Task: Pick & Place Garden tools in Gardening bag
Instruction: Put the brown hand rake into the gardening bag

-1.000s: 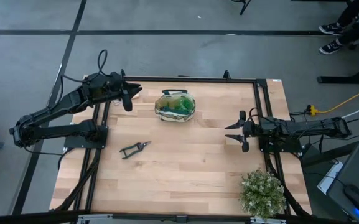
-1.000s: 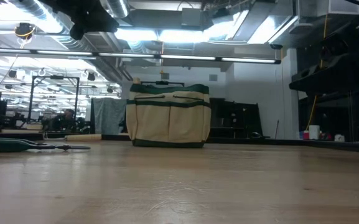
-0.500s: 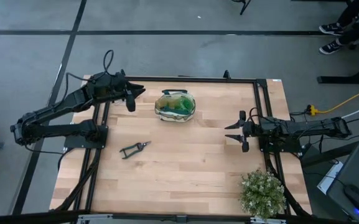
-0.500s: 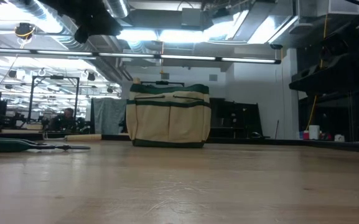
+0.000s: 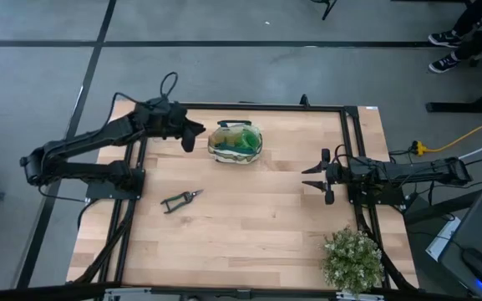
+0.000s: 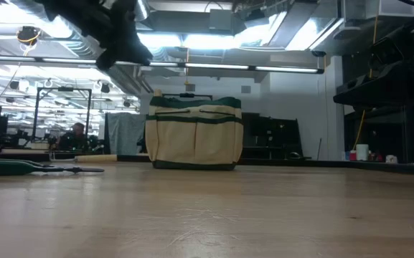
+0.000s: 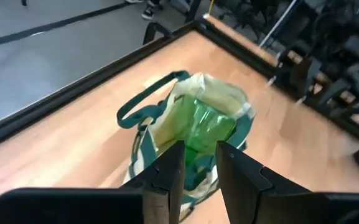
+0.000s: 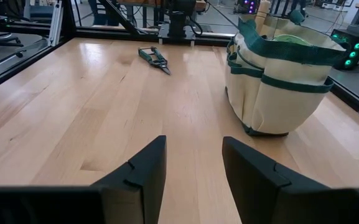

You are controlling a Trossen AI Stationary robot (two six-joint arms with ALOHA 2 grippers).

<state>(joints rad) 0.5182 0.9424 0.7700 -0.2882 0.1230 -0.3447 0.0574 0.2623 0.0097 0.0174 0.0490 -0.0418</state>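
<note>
- Bench (image 5: 249, 226): pale wood planks, smooth, framed by a dark metal rail.
- Bag (image 5: 235, 142): soft cream canvas tote with dark green trim, handles and side pockets. It stands upright near the far edge of the bench, mouth open.
- Inside the bag: a translucent green bottle (image 7: 205, 127), ribbed plastic, filling much of the opening. A wooden handle (image 8: 263, 10) pokes up past the rim.
- Shears (image 5: 180, 200): dark, slim, lying flat on bare wood, well apart from the bag on the left arm's side, blades toward the bag.
- Plant (image 5: 353, 258): bushy grey-green foliage at the near right corner.
- Left gripper (image 5: 189, 136): raised off the bench, just beside the bag's left side. Fingers (image 7: 167, 177) parted by a narrow gap, nothing between them, touching nothing.
- Right gripper (image 5: 316, 177): near the right edge, well apart from the bag, pointed toward it. Fingers (image 8: 142, 171) partly open, empty.
</note>
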